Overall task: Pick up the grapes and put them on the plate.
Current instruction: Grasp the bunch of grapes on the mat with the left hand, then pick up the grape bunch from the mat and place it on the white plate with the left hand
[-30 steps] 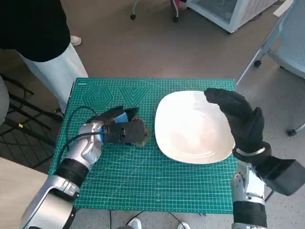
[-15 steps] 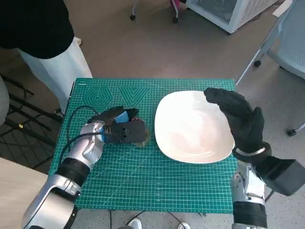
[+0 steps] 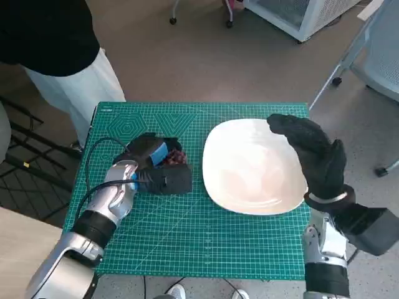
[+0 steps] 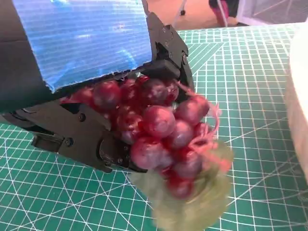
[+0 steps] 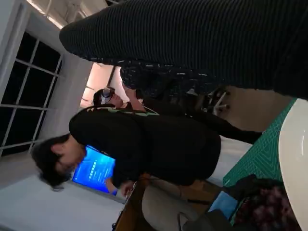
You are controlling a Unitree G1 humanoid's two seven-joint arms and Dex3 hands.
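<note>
Closed since the earlier frame, the left robot hand (image 3: pixel 156 167) now grips the grapes (image 4: pixel 161 130) on the counter (image 3: pixel 187 243), ready to carry to the plate (image 3: pixel 249 165).

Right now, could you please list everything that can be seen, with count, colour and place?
grapes: one bunch, dark red, held in the left hand, left of the plate
plate: one, white, right half of the mat
mat: one, green with white grid, covering the table
chair: one, grey, on the floor at right
person: one, black top and white trousers, standing at the table's far left corner
left hand: one, black with blue tape, gripping the grapes
right hand: one, black glove, over the plate's right edge, holding nothing
</note>
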